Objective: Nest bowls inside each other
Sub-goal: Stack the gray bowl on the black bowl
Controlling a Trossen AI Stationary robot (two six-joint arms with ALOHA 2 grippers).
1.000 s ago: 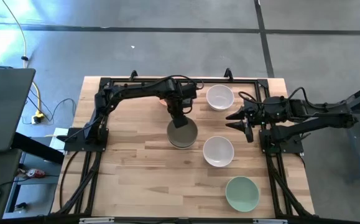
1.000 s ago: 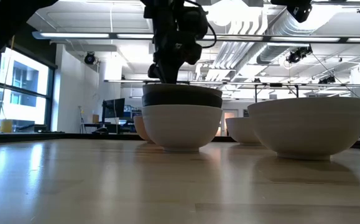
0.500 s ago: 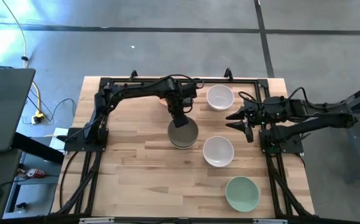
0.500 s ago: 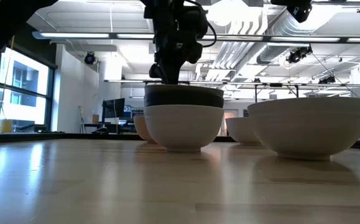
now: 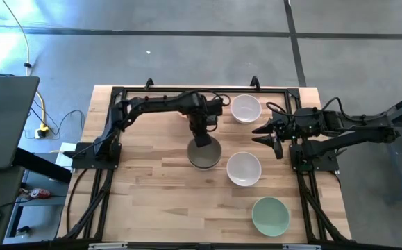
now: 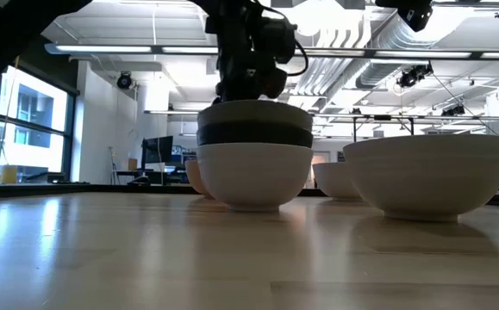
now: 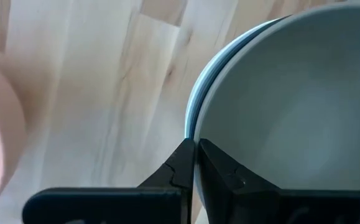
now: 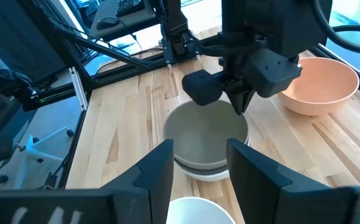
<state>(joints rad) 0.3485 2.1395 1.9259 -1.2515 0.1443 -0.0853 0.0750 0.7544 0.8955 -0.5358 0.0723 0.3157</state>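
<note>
A stack of three bowls stands mid-table: a white bowl (image 6: 253,176) at the bottom, a black bowl (image 6: 253,135) in it, and an olive-grey bowl (image 6: 253,114) on top. The olive-grey bowl also shows in the high view (image 5: 206,155). My left gripper (image 5: 201,141) is shut on the olive-grey bowl at its far rim. My right gripper (image 5: 265,132) hangs open and empty at the table's right side, and its wrist view (image 8: 201,180) looks at the stack. A peach-orange bowl (image 8: 319,84) sits behind the stack. My left gripper pinches the olive-grey bowl's rim (image 7: 191,127) on its far side, one finger inside the bowl and one outside. The fingers come from above, pointing down. The bowl sits tilted, its near side raised, its lower part still inside the black bowl.
Two white bowls stand right of the stack, one farther off (image 5: 245,108) and one nearer (image 5: 244,169). A pale green bowl (image 5: 270,215) stands at the near right. Bare wood (image 5: 145,187) lies left of and in front of the stack.
My left gripper has gone down a little, still shut on the olive-grey bowl's rim. The bowl has moved with it. In the low view a grey band now shows above the black bowl, where only a dark band showed before.
</note>
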